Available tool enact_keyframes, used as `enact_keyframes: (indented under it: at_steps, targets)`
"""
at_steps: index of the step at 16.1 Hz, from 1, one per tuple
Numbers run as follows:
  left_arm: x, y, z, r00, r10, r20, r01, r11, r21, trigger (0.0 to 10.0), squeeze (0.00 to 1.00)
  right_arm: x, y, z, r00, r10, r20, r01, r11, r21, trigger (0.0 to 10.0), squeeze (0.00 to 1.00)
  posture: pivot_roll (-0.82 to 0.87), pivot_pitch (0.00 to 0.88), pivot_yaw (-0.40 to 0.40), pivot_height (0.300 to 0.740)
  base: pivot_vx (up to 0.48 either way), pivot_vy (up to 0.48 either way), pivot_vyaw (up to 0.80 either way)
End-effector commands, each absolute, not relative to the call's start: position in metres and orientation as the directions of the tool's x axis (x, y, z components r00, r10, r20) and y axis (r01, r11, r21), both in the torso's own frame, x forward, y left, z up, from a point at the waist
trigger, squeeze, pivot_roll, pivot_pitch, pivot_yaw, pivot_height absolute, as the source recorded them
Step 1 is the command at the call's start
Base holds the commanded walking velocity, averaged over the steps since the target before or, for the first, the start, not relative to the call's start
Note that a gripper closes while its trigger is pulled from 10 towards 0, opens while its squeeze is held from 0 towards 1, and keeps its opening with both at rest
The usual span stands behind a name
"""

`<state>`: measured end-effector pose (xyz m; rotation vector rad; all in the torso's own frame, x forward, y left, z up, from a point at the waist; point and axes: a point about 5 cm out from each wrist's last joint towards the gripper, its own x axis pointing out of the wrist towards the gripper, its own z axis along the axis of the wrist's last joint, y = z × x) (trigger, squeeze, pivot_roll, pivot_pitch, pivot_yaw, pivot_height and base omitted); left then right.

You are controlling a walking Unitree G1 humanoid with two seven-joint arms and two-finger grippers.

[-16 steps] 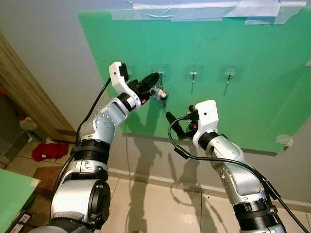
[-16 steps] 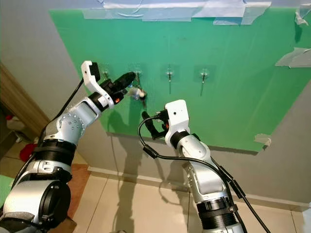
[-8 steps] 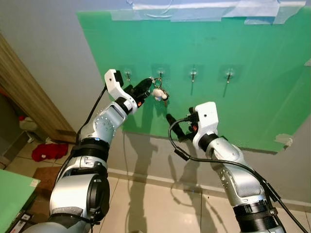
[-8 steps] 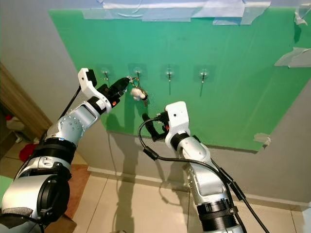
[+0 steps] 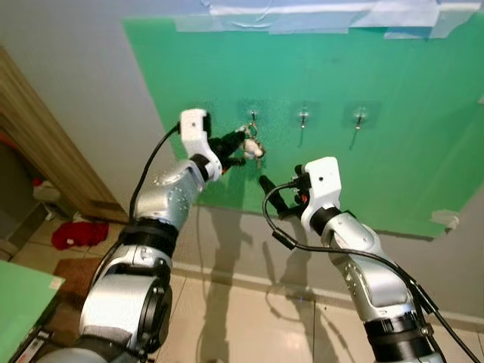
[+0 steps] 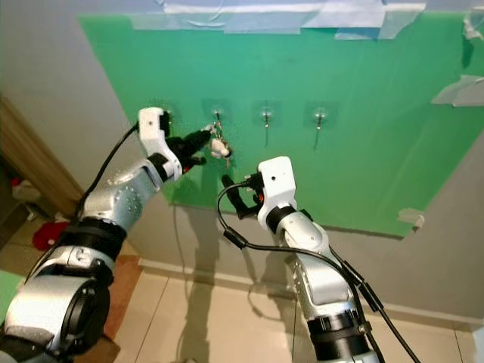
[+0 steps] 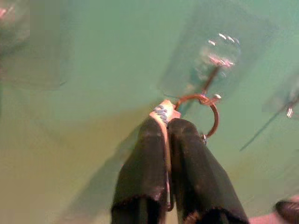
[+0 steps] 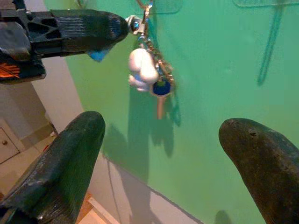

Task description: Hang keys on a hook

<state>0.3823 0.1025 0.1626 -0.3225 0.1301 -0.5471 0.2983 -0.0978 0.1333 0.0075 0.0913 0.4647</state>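
Left gripper (image 7: 167, 128) fingers (image 7: 145, 163) pressed together, pinching a small white tag with blue marks (image 7: 163, 112). Key ring (image 7: 208, 114) attached at the fingertips, its top edge right at the hook (image 7: 210, 79). Hook sits on a clear pad (image 7: 219, 49) stuck to the green board (image 7: 93, 56). Frame slightly blurred.

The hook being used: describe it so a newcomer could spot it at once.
On the green board runs a row of four clear stick-on hooks. Take the second from the left, the hook by the left hand. Unlike its bare neighbours, it has the keys at it.
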Motion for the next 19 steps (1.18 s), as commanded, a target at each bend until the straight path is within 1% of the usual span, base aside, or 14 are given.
enact_keyframes:
  at_steps: [1,2,3,6,8,11,12,14,15,17,19]
  targets:
    - [0.379,0.102,0.159,0.847,-0.529,-0.057,0.507,0.834,-0.217,10.0,1.0,0.298,-0.095,0.136,0.887,0.455,-0.082,-0.454,0.89,0.03,10.0,0.0,-0.08,0.0,0.162,0.74,0.0,0.0,0.0]
    - [0.374,0.099,0.155,0.847,-0.524,-0.088,0.523,0.852,-0.034,10.0,1.0,0.298,-0.095,0.135,0.887,0.455,-0.083,-0.454,0.89,0.031,10.0,0.0,-0.08,0.0,0.162,0.74,0.0,0.0,0.0]
    - [0.371,0.101,0.153,0.86,-0.5,-0.106,0.51,0.852,0.116,10.0,1.0,0.299,-0.095,0.135,0.887,0.454,-0.083,-0.453,0.891,0.031,10.0,0.0,-0.08,0.0,0.163,0.74,0.0,0.0,0.0]
    - [0.366,0.108,0.153,0.887,-0.453,-0.093,0.462,0.859,0.221,10.0,1.0,0.299,-0.096,0.133,0.89,0.448,-0.085,-0.447,0.894,0.033,10.0,0.0,-0.07,0.0,0.153,0.74,0.0,0.0,0.0]
    - [0.36,0.115,0.157,0.902,-0.428,-0.052,0.429,0.877,0.218,10.0,1.0,0.299,-0.096,0.133,0.889,0.45,-0.088,-0.449,0.893,0.034,10.0,0.0,-0.06,0.0,0.137,0.74,0.0,0.0,0.0]
    - [0.355,0.114,0.155,0.908,-0.417,-0.03,0.412,0.88,0.238,10.0,1.0,0.301,-0.095,0.132,0.88,0.466,-0.094,-0.465,0.885,0.031,10.0,0.0,-0.05,0.0,0.12,0.74,0.0,0.0,0.0]
    - [0.354,0.112,0.156,0.904,-0.428,-0.016,0.42,0.879,0.224,10.0,1.0,0.301,-0.093,0.133,0.877,0.471,-0.094,-0.471,0.882,0.03,10.0,0.0,-0.05,0.0,0.117,0.74,0.0,0.0,0.0]
    - [0.353,0.112,0.161,0.912,-0.41,0.018,0.399,0.895,0.202,10.0,1.0,0.301,-0.092,0.133,0.875,0.475,-0.093,-0.475,0.88,0.029,10.0,0.0,-0.05,0.0,0.119,0.74,0.0,0.0,0.0]
    - [0.352,0.111,0.161,0.908,-0.42,0.015,0.407,0.888,0.212,10.0,1.0,0.301,-0.093,0.133,0.876,0.474,-0.093,-0.473,0.88,0.029,10.0,0.0,-0.05,0.0,0.119,0.74,0.0,0.0,0.0]
    - [0.35,0.112,0.161,0.91,-0.414,0.016,0.401,0.89,0.218,10.0,1.0,0.3,-0.094,0.132,0.882,0.462,-0.091,-0.461,0.887,0.028,10.0,0.0,-0.06,0.0,0.13,0.74,0.0,0.0,0.0]
    - [0.341,0.116,0.159,0.909,-0.416,0.005,0.406,0.89,0.21,10.0,1.0,0.302,-0.1,0.13,0.91,0.405,-0.085,-0.405,0.914,0.013,10.0,0.0,-0.05,0.0,0.127,0.74,0.0,0.0,0.0]
